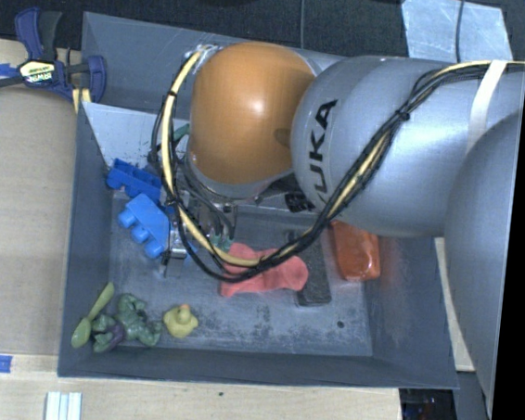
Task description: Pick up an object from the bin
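My gripper (189,229) hangs low over the left middle of the bin, under the arm's orange cover. A blue toy block (146,217) lies right beside it on its left, and a second blue block (132,180) sits just behind that one. A pink, flat, floppy thing (267,276) lies on the bin floor just to the gripper's right. Whether the gripper touches the blue block cannot be told.
An orange translucent thing (355,252) lies at the right, with a dark grey piece (314,292) beside it on its left. A yellow duck (179,321), a green toy figure (135,324) and a yellow-green strip (93,318) lie along the front left.
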Controlling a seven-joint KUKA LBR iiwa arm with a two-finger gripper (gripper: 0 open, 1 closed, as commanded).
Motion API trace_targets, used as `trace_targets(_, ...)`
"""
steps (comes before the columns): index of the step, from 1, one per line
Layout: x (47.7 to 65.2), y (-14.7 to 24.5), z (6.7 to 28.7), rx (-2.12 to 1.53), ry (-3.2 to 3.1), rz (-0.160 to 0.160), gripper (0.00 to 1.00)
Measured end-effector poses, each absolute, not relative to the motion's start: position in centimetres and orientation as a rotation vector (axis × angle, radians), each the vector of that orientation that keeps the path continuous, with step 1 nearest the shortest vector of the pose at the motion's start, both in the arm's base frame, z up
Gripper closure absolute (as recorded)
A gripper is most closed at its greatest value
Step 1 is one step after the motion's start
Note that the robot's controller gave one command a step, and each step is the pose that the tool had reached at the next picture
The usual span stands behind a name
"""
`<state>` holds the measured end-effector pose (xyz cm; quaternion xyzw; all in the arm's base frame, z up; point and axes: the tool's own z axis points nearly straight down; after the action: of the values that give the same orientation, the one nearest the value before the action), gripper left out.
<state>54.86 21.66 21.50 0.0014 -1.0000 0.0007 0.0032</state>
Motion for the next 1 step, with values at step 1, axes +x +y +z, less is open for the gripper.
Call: trace_targets(1,55.10,21.56,21.99,-0.001,-3.144,-0.002,0.00)
